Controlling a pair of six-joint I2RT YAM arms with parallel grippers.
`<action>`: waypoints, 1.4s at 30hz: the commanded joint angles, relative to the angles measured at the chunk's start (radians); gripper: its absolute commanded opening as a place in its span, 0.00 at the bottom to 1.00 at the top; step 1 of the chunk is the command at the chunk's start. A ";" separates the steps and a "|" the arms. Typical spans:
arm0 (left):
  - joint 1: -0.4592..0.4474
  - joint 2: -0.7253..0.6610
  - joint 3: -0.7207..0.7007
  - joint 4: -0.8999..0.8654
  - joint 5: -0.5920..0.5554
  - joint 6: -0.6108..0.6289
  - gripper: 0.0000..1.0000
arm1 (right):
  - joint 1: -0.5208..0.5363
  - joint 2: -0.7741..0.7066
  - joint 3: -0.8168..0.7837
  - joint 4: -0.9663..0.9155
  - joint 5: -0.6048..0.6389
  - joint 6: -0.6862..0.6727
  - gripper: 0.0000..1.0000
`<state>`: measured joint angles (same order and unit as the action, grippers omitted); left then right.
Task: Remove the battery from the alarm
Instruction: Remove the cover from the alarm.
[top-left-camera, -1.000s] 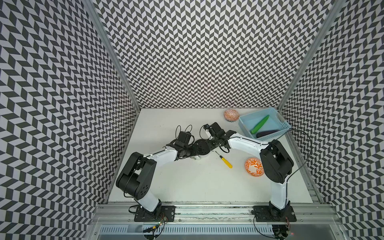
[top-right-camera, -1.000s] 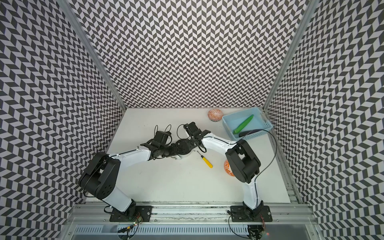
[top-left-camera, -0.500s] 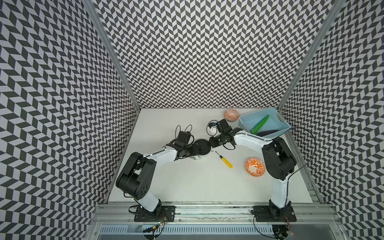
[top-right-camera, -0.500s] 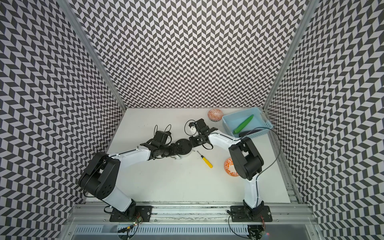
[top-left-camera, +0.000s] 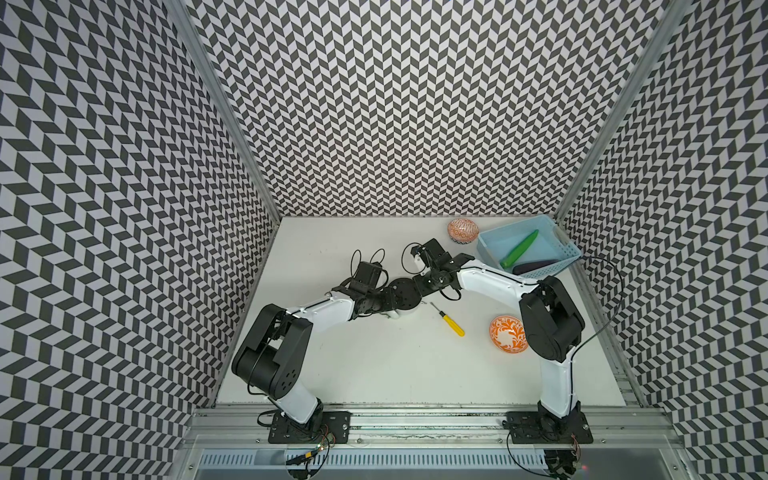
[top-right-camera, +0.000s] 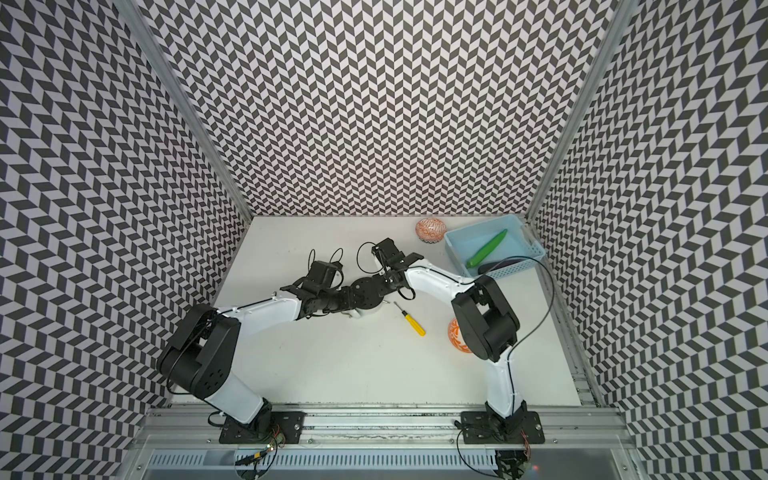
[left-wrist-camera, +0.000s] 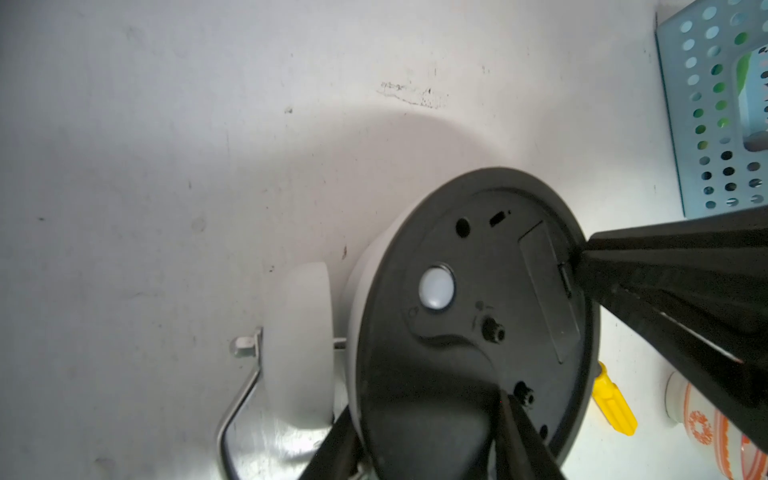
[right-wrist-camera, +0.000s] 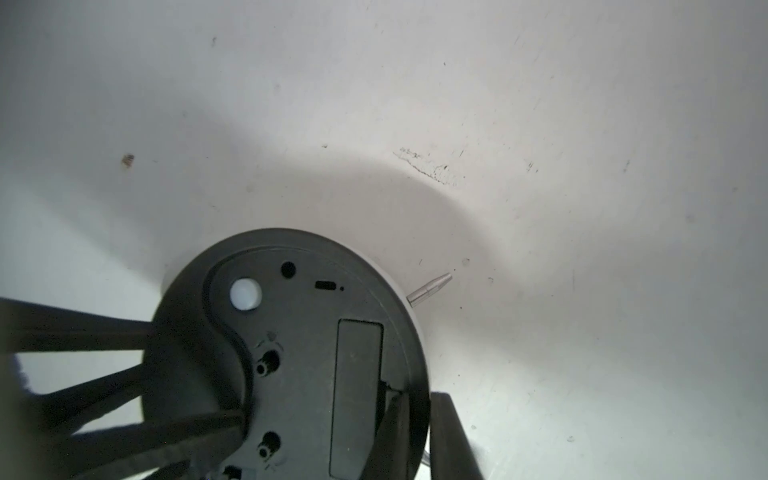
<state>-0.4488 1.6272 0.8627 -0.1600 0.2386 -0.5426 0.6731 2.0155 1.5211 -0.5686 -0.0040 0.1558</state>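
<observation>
The alarm (top-left-camera: 405, 293) lies tilted near the table's middle in both top views, its black disc back (top-right-camera: 365, 291) facing up. My left gripper (left-wrist-camera: 424, 436) is shut on its body, one finger under the white front and one on the back. The white bell (left-wrist-camera: 299, 340) and wire handle show beside it. My right gripper (right-wrist-camera: 417, 399) is part open across the alarm's rim, one fingertip at the latch edge of the closed battery cover (right-wrist-camera: 357, 395). The battery is hidden.
A yellow-handled screwdriver (top-left-camera: 451, 322) lies just right of the alarm. One orange patterned bowl (top-left-camera: 508, 333) sits by the right arm, another (top-left-camera: 462, 230) at the back. A blue basket (top-left-camera: 544, 270) at the back right holds a green cucumber (top-left-camera: 519, 249).
My right gripper has moved only a little and still sits at the alarm's right rim. The left arm and the alarm have barely moved.
</observation>
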 joint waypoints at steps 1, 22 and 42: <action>0.009 0.059 -0.019 -0.137 -0.116 0.051 0.35 | 0.018 0.064 -0.002 -0.122 0.205 -0.033 0.14; 0.025 0.085 -0.015 -0.147 -0.068 0.087 0.26 | 0.093 0.260 -0.139 -0.161 0.218 -0.146 0.12; 0.024 0.134 0.018 -0.152 -0.077 0.100 0.30 | -0.018 0.072 -0.257 -0.039 -0.096 -0.059 0.12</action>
<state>-0.4194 1.6894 0.9287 -0.1799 0.2729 -0.4873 0.6445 1.9778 1.3552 -0.3115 -0.0849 0.0689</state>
